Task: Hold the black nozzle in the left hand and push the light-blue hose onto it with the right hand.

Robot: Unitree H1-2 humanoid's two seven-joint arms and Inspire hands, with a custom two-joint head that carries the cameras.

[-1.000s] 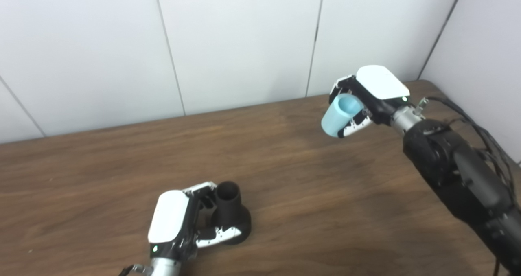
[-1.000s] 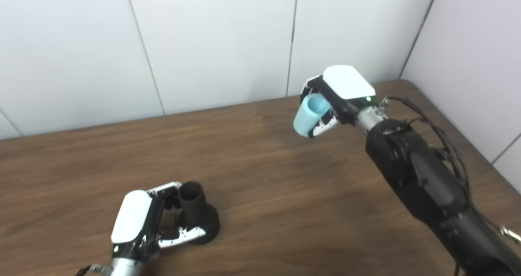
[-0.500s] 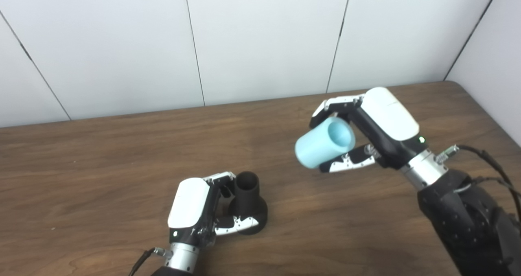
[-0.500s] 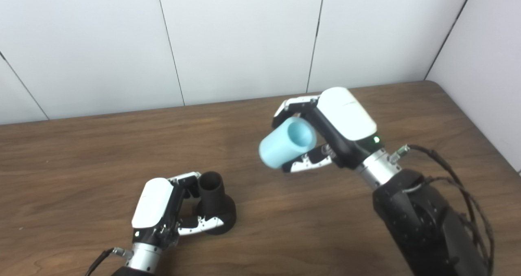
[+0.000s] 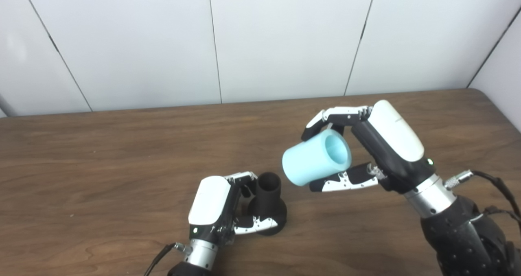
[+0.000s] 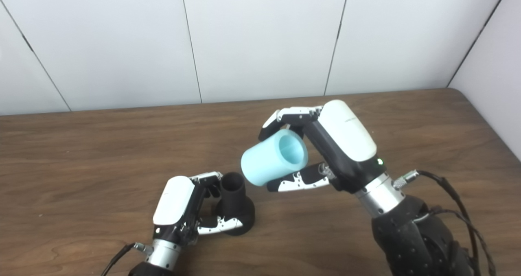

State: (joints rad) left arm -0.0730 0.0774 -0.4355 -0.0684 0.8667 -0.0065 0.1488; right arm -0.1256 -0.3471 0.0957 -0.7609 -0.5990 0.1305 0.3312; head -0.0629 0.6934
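The black nozzle (image 5: 268,204) stands upright on the wooden table (image 5: 101,154), its wide base down and its open neck up. My left hand (image 5: 220,209) is shut on the nozzle, fingers behind the neck and thumb across the base. The light-blue hose (image 5: 316,158), a short thick tube, hangs in the air up and to the right of the nozzle, lying nearly level with one open end toward the camera. My right hand (image 5: 374,150) is shut on the hose, fingers over its top and thumb under it. A small gap separates hose and nozzle.
White wall panels (image 5: 285,40) rise along the table's far edge. A second wall closes in at the right corner (image 5: 500,84). Black cables (image 5: 492,186) trail from my right forearm.
The camera view has shifted. My right hand has carried the hose down and leftward, from the far right corner to just above and right of the nozzle. The left hand keeps its hold.
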